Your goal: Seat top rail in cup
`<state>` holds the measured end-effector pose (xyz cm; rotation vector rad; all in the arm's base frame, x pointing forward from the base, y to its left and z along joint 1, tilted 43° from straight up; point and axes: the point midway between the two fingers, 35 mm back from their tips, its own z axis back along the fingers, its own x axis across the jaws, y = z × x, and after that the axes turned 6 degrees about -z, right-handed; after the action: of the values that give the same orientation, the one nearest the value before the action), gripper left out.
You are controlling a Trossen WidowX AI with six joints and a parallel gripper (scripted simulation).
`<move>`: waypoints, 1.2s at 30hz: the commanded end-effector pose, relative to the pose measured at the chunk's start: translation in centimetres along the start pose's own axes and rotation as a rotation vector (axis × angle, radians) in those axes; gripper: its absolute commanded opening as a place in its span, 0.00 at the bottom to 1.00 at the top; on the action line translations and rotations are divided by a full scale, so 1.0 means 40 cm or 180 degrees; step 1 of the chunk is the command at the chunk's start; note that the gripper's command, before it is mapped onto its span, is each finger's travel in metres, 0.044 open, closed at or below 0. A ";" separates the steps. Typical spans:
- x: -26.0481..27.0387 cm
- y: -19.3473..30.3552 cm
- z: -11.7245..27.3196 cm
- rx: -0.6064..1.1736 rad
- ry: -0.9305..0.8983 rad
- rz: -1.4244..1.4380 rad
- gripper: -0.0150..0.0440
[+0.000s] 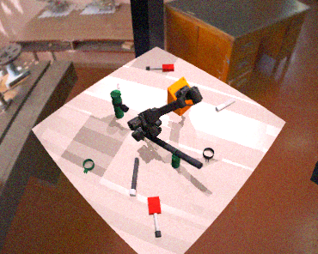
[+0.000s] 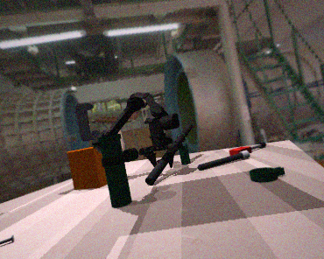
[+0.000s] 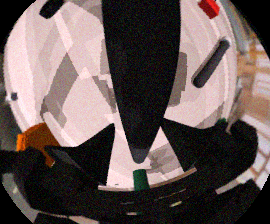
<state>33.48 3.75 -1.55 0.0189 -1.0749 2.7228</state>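
The dark top rail [image 1: 185, 158] [image 2: 166, 158] [image 3: 142, 65] slants down from the loop cap on the short green post [image 1: 175, 161] [image 2: 185, 157]. Its lower, cut end is free in the air, apart from the cup. The big green post [image 1: 119, 113] [image 2: 119, 188] [image 3: 140, 180] stands upright. Its brace band [image 2: 108, 161] is up near the cap, and the black rail-end cup [image 1: 125, 108] [image 2: 130, 154] hangs on it, facing the rail side. My gripper [image 1: 145, 134] [image 2: 161, 161] [image 3: 136, 123] is open, its fingers on either side of the rail near the cut end. Contact is hard to tell.
An orange block [image 1: 174, 96] [image 2: 86, 168] [image 3: 38, 137] stands beside the arm. A loose dark rod [image 1: 135, 173] [image 2: 221, 162] [image 3: 211, 64], a green ring clamp [image 1: 88, 160] [image 2: 264, 175], a black ring clamp [image 1: 204, 154] and a red-headed tool [image 1: 154, 205] lie around.
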 end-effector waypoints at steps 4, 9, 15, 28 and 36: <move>0.004 0.000 -0.003 -0.0018 -0.0009 -0.0022 0.56; 0.004 0.000 -0.003 -0.0018 -0.0009 -0.0022 0.50; 0.002 0.001 0.007 -0.0018 -0.0009 -0.0021 0.30; -0.013 0.066 0.145 0.0732 0.0066 0.0009 0.25; -0.009 0.083 0.186 0.0939 0.0062 0.0008 0.25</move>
<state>32.62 -3.24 1.48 0.0428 -0.6846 2.8431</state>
